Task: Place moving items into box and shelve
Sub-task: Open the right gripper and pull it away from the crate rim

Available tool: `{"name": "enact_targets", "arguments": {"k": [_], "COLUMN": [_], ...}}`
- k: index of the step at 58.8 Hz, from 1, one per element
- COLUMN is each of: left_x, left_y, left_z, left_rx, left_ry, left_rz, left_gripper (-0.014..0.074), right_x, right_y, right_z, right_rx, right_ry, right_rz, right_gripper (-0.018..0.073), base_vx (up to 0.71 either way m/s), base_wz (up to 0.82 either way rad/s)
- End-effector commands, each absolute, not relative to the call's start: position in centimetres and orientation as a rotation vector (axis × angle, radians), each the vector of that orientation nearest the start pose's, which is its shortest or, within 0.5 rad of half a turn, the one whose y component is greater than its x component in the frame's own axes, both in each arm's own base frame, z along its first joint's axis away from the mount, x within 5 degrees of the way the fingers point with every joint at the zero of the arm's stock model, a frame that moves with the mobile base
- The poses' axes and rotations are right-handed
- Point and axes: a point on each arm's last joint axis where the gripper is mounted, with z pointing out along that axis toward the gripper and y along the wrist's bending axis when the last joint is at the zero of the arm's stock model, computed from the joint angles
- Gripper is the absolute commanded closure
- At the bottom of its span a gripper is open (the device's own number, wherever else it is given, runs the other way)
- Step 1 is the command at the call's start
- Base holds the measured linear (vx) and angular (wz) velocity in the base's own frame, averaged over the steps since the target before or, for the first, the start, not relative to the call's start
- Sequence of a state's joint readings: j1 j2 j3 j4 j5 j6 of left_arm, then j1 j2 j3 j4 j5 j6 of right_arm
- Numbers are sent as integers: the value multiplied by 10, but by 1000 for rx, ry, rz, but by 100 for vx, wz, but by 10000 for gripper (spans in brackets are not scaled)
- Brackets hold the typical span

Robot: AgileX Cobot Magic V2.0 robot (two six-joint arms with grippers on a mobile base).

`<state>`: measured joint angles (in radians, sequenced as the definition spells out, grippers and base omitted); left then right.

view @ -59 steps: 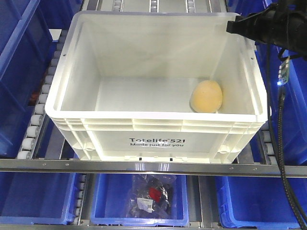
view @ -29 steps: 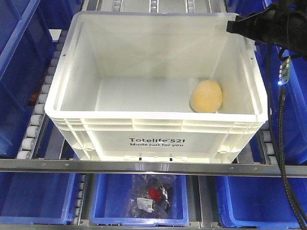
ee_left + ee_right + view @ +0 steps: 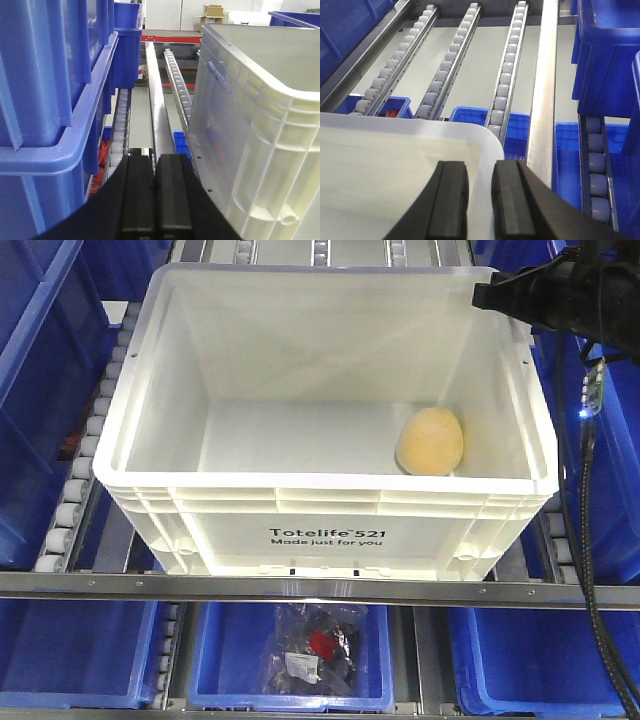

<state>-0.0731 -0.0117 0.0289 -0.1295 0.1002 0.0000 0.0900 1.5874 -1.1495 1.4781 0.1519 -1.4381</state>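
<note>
One yellow-orange lump (image 3: 430,441) sits low in the white box (image 3: 325,518), front right corner. Right gripper (image 3: 479,200) straddles the box's far right rim; left gripper (image 3: 154,186), fingers together, waits outside.

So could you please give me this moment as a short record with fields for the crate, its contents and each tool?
crate: white box sits on the roller rails, blue bins below and beside it
contents: one yellow-orange lump on the floor, near the right wall; no pinkish-brown lump in view
left tool: left tool closed on nothing, beside the crate's outer wall
right tool: right tool straddles the crate's corner rim, one finger inside, one outside
</note>
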Motion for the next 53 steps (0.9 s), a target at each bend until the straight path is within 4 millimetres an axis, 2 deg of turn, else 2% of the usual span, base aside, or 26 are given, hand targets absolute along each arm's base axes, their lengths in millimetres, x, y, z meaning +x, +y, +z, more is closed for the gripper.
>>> {"name": "enact_targets", "arguments": {"k": [1,20,34,44,53], "left_x": [57,57,57,57,57], "left_y": [-4,-4,-4,-4,-4], "left_z": [195,195,195,195,195], "left_rx": [-55,-55,-55,-55,-55], "left_ry": [1538,1538,1538,1538,1538], "left_rz": [-175,-175,-175,-175,-175], "left_gripper": [603,603,603,603,603], "right_x": [362,362,359,332,298], "right_y": [47,46,36,30,25], "right_z": [335,335,339,325,329], "right_rx": [-151,-139,-73,-20,2], "right_ry": [1853,1852,1838,1880,1861], "right_rz": [233,223,135,109,90], "right_gripper": [330,330,327,306,306], "base_vx": [0,0,0,0,0], "base_wz": [0,0,0,0,0]}}
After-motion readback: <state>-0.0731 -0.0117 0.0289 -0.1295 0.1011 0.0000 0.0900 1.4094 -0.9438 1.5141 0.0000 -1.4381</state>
